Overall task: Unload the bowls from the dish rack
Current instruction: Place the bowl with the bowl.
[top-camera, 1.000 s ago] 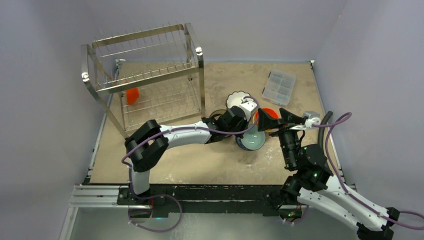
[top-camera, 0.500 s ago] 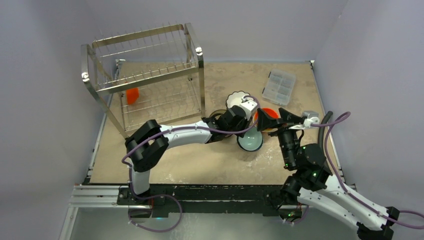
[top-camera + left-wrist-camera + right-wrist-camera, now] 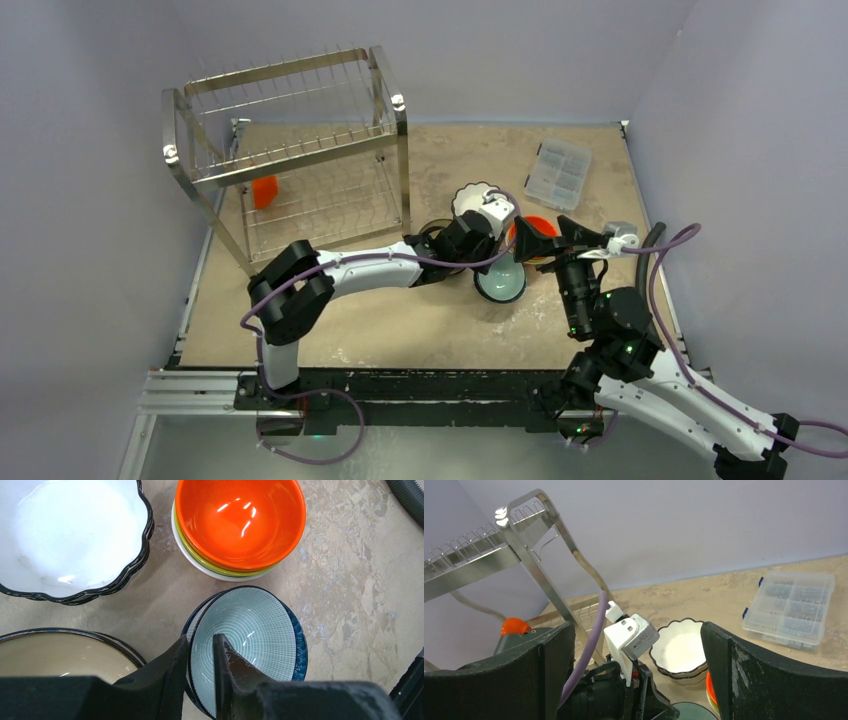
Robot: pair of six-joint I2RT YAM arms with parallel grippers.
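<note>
My left gripper [image 3: 199,641] straddles the near rim of a teal patterned bowl [image 3: 260,630], jaws slightly apart, a sliver of gap at the inner finger. That bowl [image 3: 500,283] rests in a blue one on the table. Around it stand stacked white scalloped bowls [image 3: 70,535], an orange bowl [image 3: 240,520] on a yellow-green and a white one, and a tan bowl [image 3: 55,655]. The steel dish rack [image 3: 290,150] at the back left holds one orange bowl [image 3: 264,190] on its lower tier. My right gripper [image 3: 545,240] hovers wide open and empty, just right of the bowls.
A clear plastic compartment box [image 3: 558,172] lies at the back right. A grey hose [image 3: 405,495] runs near the orange stack. Grey walls close the table on three sides. The left arm stretches across the middle of the table.
The teal bowl, tilted up in my left gripper a second ago, now lies flat in the blue bowl. The left jaws have loosened on its rim. The right arm has not moved.
</note>
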